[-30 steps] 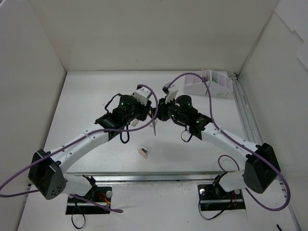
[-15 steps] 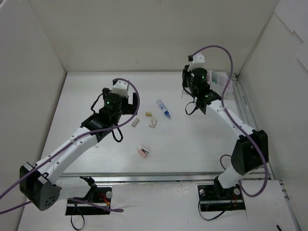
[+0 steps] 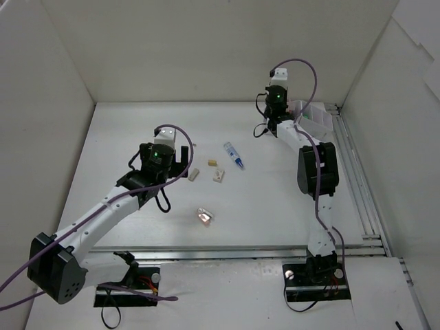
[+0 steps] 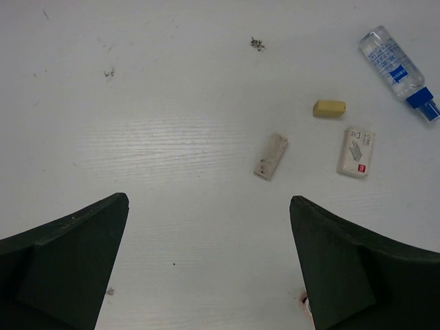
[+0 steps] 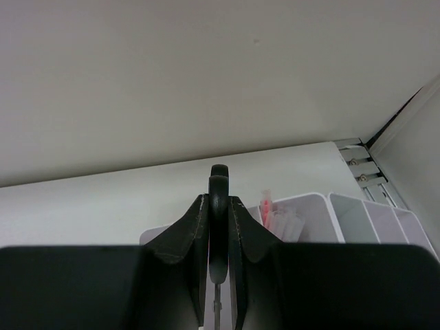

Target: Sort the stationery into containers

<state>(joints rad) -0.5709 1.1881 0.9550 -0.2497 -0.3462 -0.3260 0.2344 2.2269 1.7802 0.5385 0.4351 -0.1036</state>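
Right gripper (image 5: 218, 201) is clenched tight on a slim black-handled tool (image 5: 219, 173), the black handle poking up between its closed fingers, held up above the tabletop (image 3: 124, 137) right at the near-left edge of the white organiser (image 5: 357, 214). Just beyond the tool, one pink pen (image 5: 265, 203) stands in the organiser's second compartment from the left, with a pale item beside it too blurred to name. Over to the left gripper (image 4: 208, 201): released, jaws spread wide, nothing between them, hovering well to the left of the organiser. Ahead of it and toward the organiser lie one white eraser (image 4: 271, 156), nearest the gripper, then one beige eraser (image 4: 329, 108) and one small white printed box (image 4: 356, 152) just beside each other, and one blue-tipped white tube (image 4: 397, 63) lying flat, closest of the lot to the organiser yet well apart from it. From the top view there is one more, a small pinkish piece (image 3: 204, 216), farthest from the organiser and toward the arm bases. That makes five loose items on the tabletop, none touching another.
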